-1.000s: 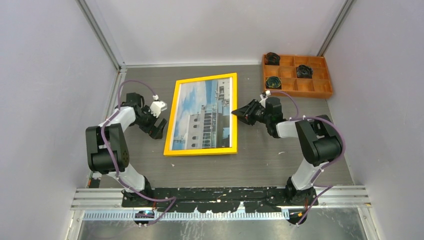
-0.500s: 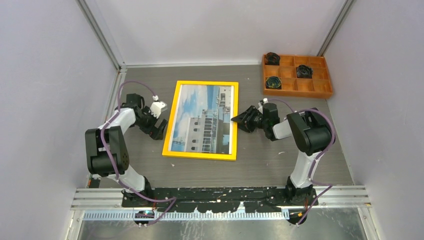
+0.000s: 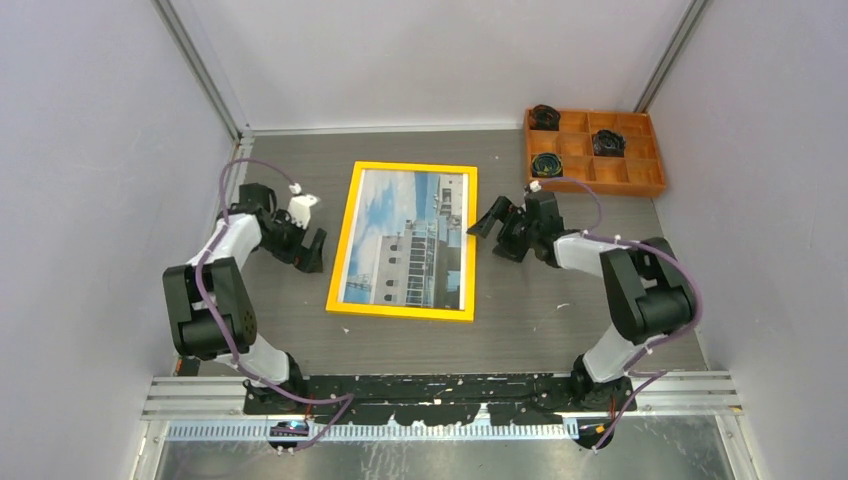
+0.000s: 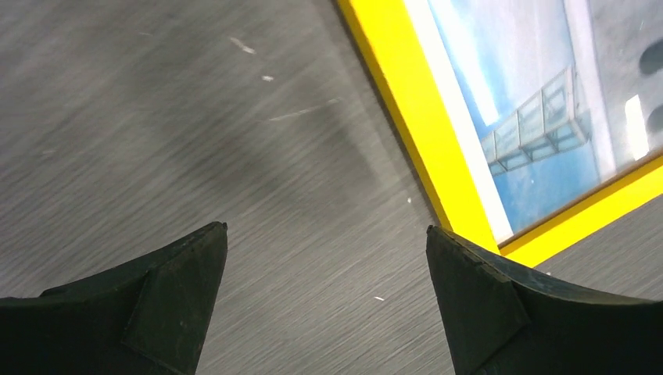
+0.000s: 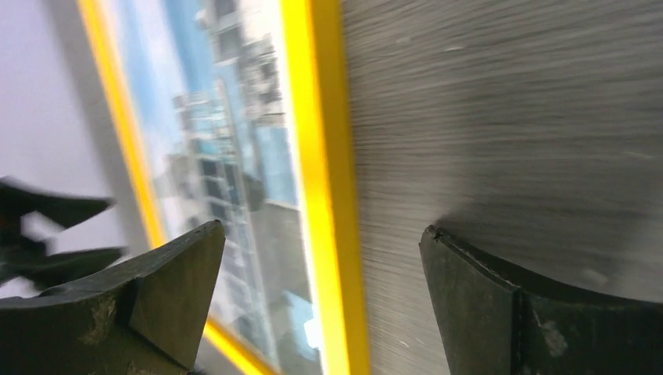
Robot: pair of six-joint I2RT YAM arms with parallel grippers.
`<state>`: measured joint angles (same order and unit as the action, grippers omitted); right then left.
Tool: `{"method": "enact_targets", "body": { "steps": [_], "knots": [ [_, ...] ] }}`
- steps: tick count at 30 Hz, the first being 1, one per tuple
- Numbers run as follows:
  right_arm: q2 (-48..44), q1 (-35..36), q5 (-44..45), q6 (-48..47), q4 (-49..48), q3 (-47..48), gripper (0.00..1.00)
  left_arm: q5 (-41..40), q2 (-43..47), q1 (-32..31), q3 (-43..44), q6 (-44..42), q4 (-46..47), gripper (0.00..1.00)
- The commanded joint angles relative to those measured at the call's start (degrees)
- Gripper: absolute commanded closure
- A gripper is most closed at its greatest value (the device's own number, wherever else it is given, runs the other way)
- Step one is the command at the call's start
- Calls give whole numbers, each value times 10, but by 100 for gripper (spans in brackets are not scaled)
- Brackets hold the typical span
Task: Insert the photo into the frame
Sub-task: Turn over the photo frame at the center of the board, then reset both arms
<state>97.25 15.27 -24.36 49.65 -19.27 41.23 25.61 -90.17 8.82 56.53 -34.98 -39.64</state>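
Note:
The frame [image 3: 343, 240] lies flat, face up, in the middle of the table, its thin yellow border around the photo [image 3: 405, 240] of a white building under blue sky. My left gripper [image 3: 313, 250] is open just off the frame's left edge, touching nothing. In the left wrist view the left gripper [image 4: 325, 228] has bare table between its fingers, with the frame [image 4: 414, 117] and photo [image 4: 532, 94] at upper right. My right gripper [image 3: 495, 237] is open beside the right edge. In the right wrist view the right gripper [image 5: 322, 228] straddles the frame [image 5: 313, 117] edge above it, the photo [image 5: 234, 133] to the left.
An orange compartment tray [image 3: 600, 187] with dark coiled items stands at the back right, behind my right arm. Grey walls close in the table on the left, back and right.
My right gripper has opened, let go of the frame's right edge and come down slightly beside it. The frame has settled flat. My left gripper has risen a little.

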Motion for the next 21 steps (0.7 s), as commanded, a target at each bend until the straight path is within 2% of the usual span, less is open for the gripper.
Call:
{"method": "enact_targets", "body": {
  "steps": [1, 4, 8, 11, 13, 14, 16, 18, 21],
  "knots": [
    [-99, -1, 247, -153, 332, 79, 0, 57, 38, 44, 54, 63, 6, 0],
    [-168, -1, 353, -195, 401, 107, 0, 85, 47, 69, 62, 103, 26, 0],
    [-292, -1, 477, -216, 364, 76, 0, 104, 68, 73, 20, 170, 103, 0],
    [-357, -2, 594, -222, 282, 13, 0, 90, 76, 73, -32, 240, 199, 0],
    [-367, -3, 641, -303, 149, -58, 0, 84, 78, 74, -70, 284, 293, 0],
    [-363, -3, 653, -344, 49, -96, 0, 82, 78, 73, -93, 304, 342, 0],
    [-349, -4, 672, -397, -55, -149, 0, 72, 73, 73, -143, 352, 449, 0],
    [-335, -14, 687, -400, -99, -173, 0, 63, 63, 74, -184, 393, 527, 0],
    [-298, -48, 671, -389, -159, -192, 0, 75, 54, 73, -223, 384, 589, 0]
  ]
}}
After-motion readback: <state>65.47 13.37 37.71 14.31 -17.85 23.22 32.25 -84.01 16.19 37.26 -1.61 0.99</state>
